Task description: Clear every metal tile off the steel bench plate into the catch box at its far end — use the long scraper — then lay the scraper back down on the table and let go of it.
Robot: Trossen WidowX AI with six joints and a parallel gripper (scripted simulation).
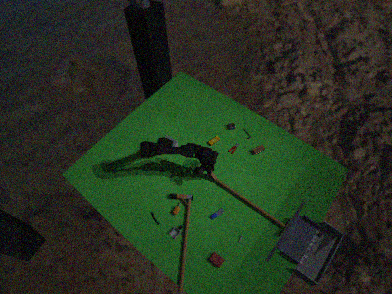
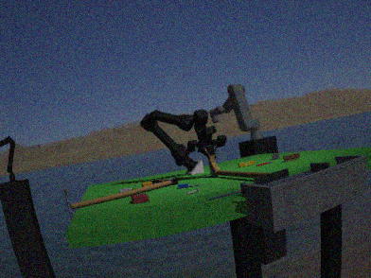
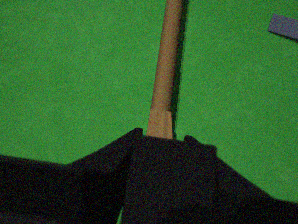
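Gripping the long scraper by its wooden handle end with the tool, low over the green worktop; reaching outward to the steel bench plate, near the catch box.

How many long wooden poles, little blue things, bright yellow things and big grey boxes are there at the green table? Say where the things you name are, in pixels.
Long wooden poles: 2 (the held pole (image 1: 250, 203) (image 2: 241, 173) (image 3: 167, 55) and the other pole (image 1: 185, 240) (image 2: 118, 193))
Blue thing (image 1: 215, 215) (image 2: 183, 186): 1
Yellow thing (image 1: 213, 140) (image 2: 246, 165): 1
Grey box (image 1: 325, 260) (image 2: 317, 194): 1
Total: 5
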